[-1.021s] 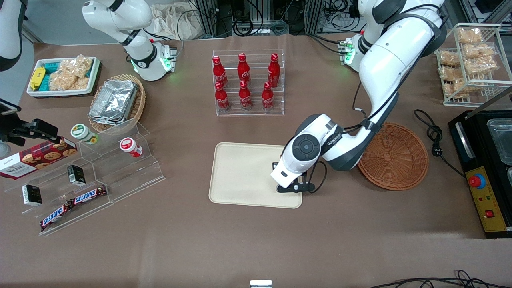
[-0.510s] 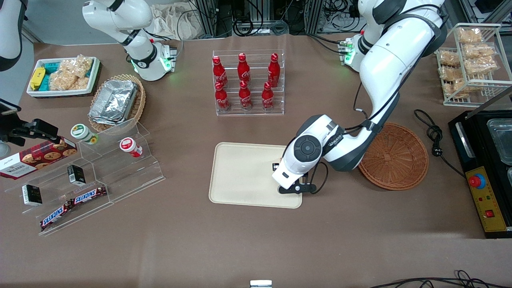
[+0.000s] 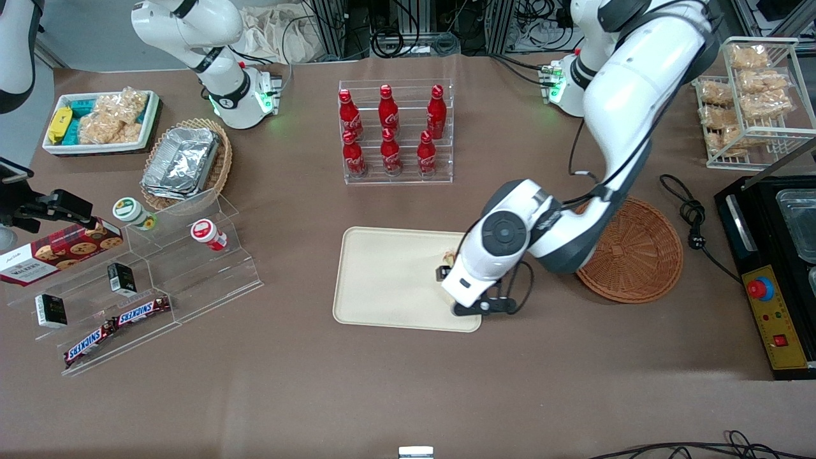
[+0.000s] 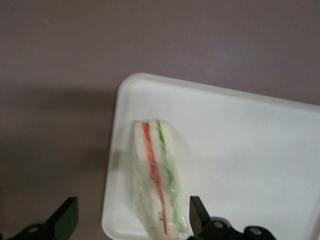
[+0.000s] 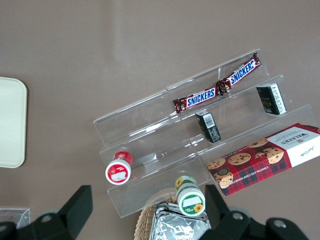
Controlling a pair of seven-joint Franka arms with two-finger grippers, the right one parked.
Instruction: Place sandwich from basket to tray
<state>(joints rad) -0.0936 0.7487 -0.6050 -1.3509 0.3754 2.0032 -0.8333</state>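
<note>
- Since a second ago the arm has lifted and swung slightly toward the basket (image 3: pixel 628 248), uncovering a sliver of the sandwich (image 4: pixel 155 182) on the tray (image 3: pixel 382 280) that the wrist hid before.
- Sandwich: it lies on the tray, close to the tray's edge on the basket side, standing on edge with its orange-red and green layers facing up in the wrist view.
- Gripper (image 4: pixel 132 220): released, fingers spread wide with one on each side of the sandwich and touching neither face; it hangs well above the tray.
- Step in hand, as I judge it: the retreat after the drop. To do it well, keep rising so that neither finger brushes the bread and tips the wedge over or drags it off the near rim.
- Now that the fingertips are above the sandwich, the arm can move sideways.
- Basket: empty, beside the tray toward the working arm's end of the table, so nothing is left to fetch.
- Bottles (image 3: pixel 390 131): in their clear rack farther from the camera than the tray, well apart from the retreat path.
</note>
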